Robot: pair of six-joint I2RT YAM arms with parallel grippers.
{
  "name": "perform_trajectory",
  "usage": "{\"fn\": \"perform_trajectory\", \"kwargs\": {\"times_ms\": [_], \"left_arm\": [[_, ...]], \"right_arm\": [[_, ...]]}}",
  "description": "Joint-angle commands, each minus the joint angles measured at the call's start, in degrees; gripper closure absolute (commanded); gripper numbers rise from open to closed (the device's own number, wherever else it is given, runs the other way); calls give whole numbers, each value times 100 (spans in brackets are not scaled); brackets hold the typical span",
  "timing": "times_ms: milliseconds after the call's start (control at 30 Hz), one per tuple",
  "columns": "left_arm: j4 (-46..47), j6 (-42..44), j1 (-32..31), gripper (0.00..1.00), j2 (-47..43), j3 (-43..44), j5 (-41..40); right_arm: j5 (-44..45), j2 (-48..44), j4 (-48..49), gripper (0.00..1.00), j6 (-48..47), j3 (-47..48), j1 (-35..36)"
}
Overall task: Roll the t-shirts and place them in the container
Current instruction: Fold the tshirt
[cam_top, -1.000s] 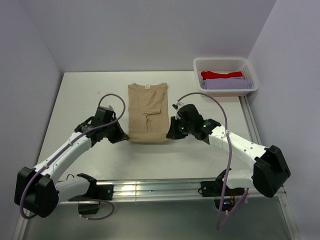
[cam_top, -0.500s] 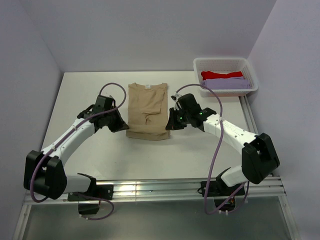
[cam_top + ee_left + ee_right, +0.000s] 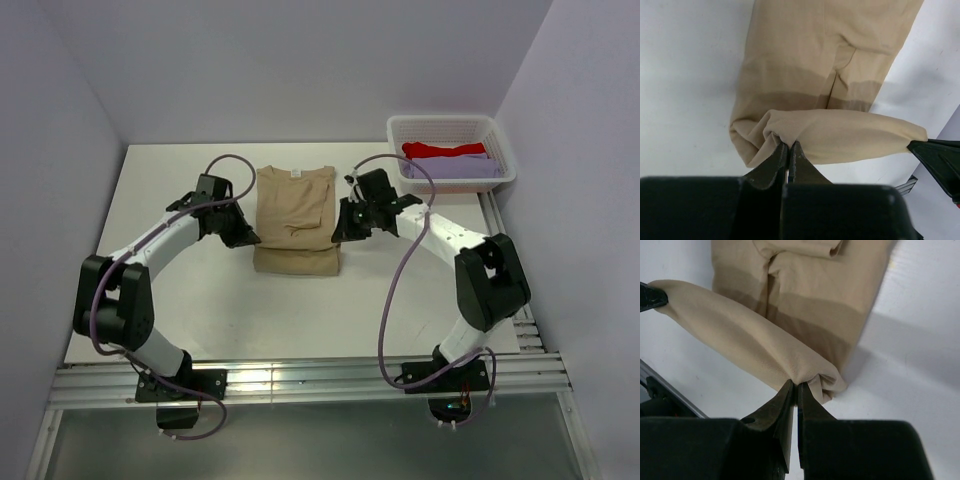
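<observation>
A tan t-shirt (image 3: 294,215) lies in the middle of the white table (image 3: 180,300), folded into a narrow strip. Its collar points to the far side, and a small white neck label (image 3: 295,174) shows there. The far part of the shirt lies flat on the table. The near part is turned over on itself into a soft, rounded fold that runs across the strip from one side to the other. The left gripper (image 3: 788,148) pinches the left end of this fold, its jaws pressed together on a bunched bit of cloth. The right gripper (image 3: 796,387) pinches the right end in the same way, jaws tight on gathered cloth. In each wrist view the dark tip of the other gripper shows at the far end of the fold, so the two face each other across the shirt. A darker band of shadow falls on the flat cloth just beyond the fold. At the far right corner of the table stands a white lattice basket (image 3: 398,130), well apart from the tan shirt. In it lie a red t-shirt (image 3: 440,150) toward the back and a lavender t-shirt (image 3: 455,168) in front, touching each other.
</observation>
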Motion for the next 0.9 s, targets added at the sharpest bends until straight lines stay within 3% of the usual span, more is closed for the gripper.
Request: {"fn": "perform_trajectory", "kwargs": {"times_ms": [0, 467, 500, 567, 600, 700, 733, 867], "left_arm": [[298, 170, 114, 100, 319, 356, 129], [667, 126, 298, 97, 936, 831, 165], [685, 144, 298, 93, 962, 848, 191], [737, 187, 307, 78, 1015, 962, 331], [720, 188, 307, 65, 1015, 1015, 332], [641, 258, 316, 47, 866, 1130, 166], [589, 275, 316, 34, 805, 1130, 78], [474, 372, 307, 30, 357, 842, -485]], "right_arm": [[-30, 235, 141, 100, -11, 382, -117], [58, 1264, 290, 100, 199, 1209, -424], [101, 1281, 308, 98, 226, 1226, -451], [137, 1325, 352, 79, 322, 1261, -512], [198, 1290, 352, 66, 366, 1288, -530], [260, 1063, 484, 55, 410, 1114, -539], [364, 835, 545, 49, 428, 1017, -539], [515, 290, 887, 48, 314, 481, -539]]}}
